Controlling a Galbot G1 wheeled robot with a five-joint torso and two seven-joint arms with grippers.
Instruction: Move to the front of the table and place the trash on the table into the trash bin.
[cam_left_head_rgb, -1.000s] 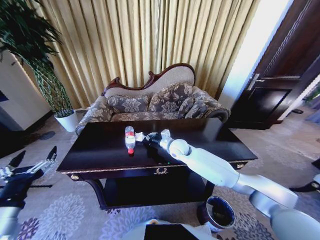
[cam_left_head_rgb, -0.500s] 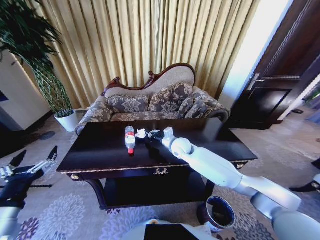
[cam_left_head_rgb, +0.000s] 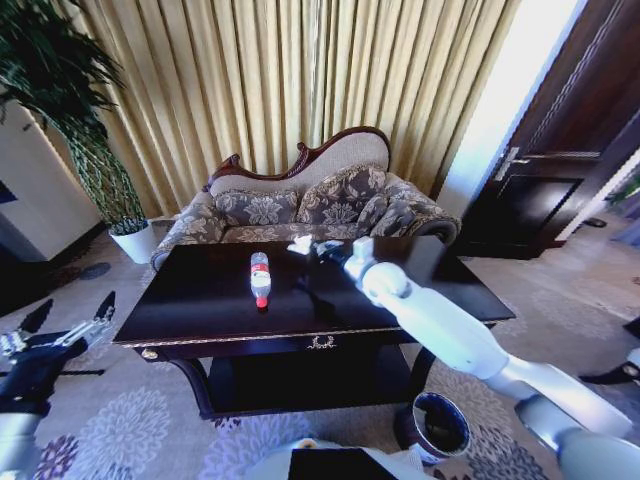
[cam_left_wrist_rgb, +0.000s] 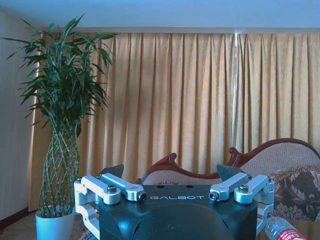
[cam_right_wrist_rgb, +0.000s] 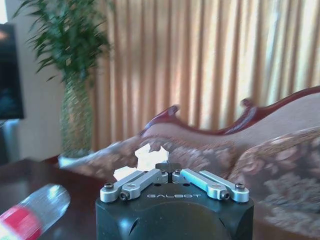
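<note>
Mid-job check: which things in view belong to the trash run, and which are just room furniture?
Job:
table
bottle, lying on it
white tissue, pinched in right claw above the table
trash bin, on the floor
left claw, open, parked

Not job:
sofa
potted plant
curtains

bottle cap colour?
Red, on the bottle lying on the table; head view shows it best.

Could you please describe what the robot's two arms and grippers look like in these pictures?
The right arm is smooth glossy white with rounded joints. Each gripper, right gripper and left gripper, has a black body marked GALBOT in pale letters, silver metal linkages with bolts, and dark pointed fingertips. The left arm shows a grey segment below a dark wrist.
</note>
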